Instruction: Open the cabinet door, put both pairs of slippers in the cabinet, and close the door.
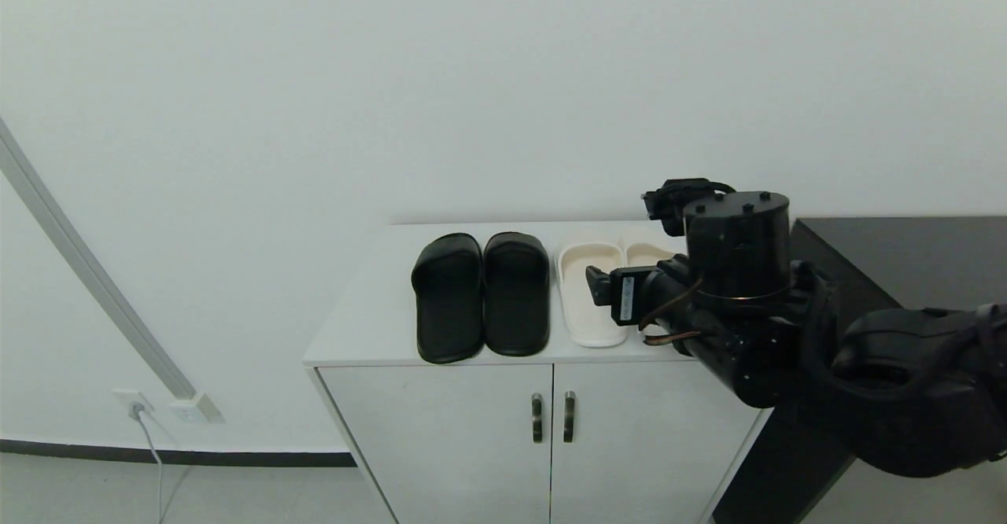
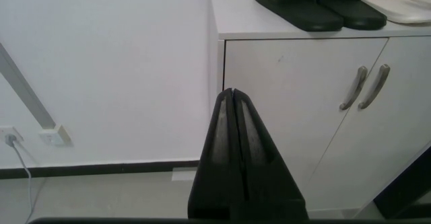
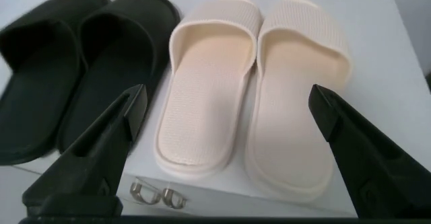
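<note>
White slippers (image 3: 256,83) lie on the cabinet (image 1: 440,437) top just below the right gripper (image 3: 227,96), which is spread wide and holds nothing. Black slippers (image 1: 464,296) sit beside them, to that gripper's left; both doors closed. Left gripper (image 2: 232,95) pressed shut, empty, low and facing the left door.

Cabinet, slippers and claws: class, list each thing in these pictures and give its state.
cabinet doors, both shut, handles side by side
black slippers, a pair lying side by side on the cabinet top, not held
cream slippers, a pair lying on the cabinet top next to the black pair, not held
left claw, shut and empty, low in front of the cabinet
right claw, open, over the cream slippers
</note>
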You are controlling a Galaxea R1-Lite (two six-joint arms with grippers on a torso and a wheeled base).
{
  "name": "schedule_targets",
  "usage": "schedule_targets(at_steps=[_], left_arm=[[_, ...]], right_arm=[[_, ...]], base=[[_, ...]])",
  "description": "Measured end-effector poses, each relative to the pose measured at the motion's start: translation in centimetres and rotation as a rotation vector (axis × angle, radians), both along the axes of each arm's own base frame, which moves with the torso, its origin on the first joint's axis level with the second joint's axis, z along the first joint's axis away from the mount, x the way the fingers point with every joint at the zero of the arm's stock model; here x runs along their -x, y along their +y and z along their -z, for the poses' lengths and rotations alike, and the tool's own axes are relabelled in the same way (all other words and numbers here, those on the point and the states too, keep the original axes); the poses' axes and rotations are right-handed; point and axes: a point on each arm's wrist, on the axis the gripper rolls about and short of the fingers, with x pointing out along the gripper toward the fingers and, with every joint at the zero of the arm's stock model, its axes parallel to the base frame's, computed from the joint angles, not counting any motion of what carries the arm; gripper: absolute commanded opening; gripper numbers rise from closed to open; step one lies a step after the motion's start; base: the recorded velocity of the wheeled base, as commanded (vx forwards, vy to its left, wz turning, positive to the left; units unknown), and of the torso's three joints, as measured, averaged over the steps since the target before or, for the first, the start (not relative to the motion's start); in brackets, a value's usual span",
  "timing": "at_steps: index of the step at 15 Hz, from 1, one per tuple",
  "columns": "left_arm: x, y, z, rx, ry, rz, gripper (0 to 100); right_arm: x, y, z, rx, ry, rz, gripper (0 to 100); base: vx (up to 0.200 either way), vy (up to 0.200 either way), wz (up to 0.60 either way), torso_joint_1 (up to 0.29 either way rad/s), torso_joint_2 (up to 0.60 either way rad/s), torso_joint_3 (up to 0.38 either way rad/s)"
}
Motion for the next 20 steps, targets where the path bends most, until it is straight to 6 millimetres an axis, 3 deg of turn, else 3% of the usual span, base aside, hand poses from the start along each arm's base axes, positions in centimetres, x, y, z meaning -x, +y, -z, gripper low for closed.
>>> schedule_targets(at_steps=[9,20], left_arm=[[0.0,0.0,0.0,0.0,0.001,0.0,0],[0.0,0.0,0.0,0.0,0.0,-0.001,0]], right_arm=[[-6.0,-0.1,3.7,0.026,-0.026,0.085,100],[-10.8,1.4,4.5,0.036,-0.009,0.12,100]], base=[[0.0,0.0,0.0,0.0,0.0,0.0],[0.0,0.0,0.0,0.0,0.0,0.0]])
